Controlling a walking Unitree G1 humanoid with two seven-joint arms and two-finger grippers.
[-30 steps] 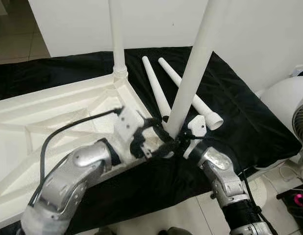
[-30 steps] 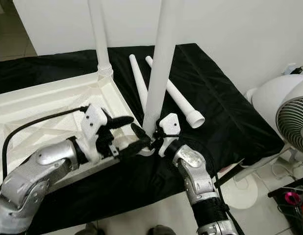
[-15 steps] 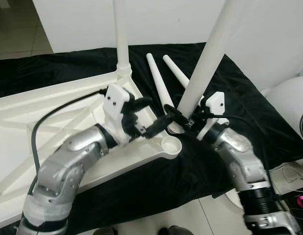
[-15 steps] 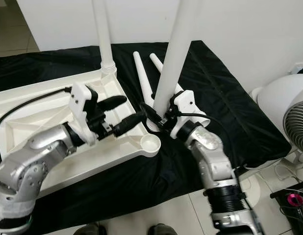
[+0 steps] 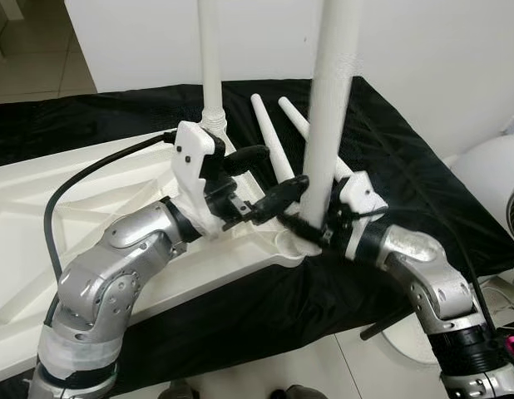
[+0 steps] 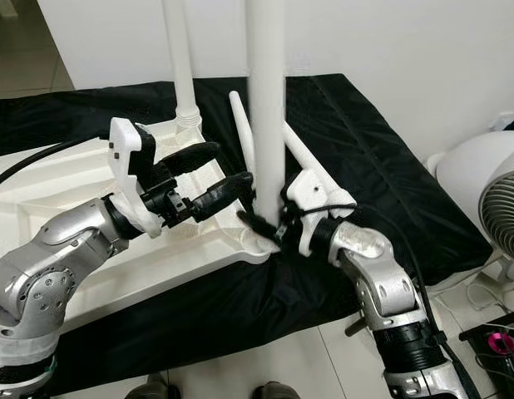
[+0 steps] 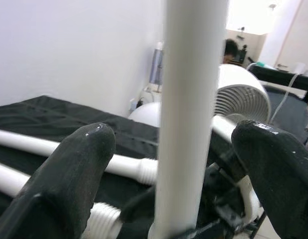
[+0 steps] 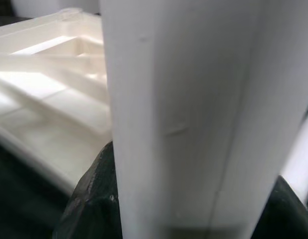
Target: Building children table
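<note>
Now upright, the leg (image 5: 330, 108) apparently sits over the corner socket (image 5: 289, 243).

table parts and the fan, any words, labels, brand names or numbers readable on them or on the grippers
None: no readable text, label, brand or number anywhere.
Upturned white tabletop: plain moulded plastic, no markings.
Upright table leg held by the right gripper, and the two loose legs on the black cloth: plain white.
Left gripper and white fan: no lettering visible.
</note>
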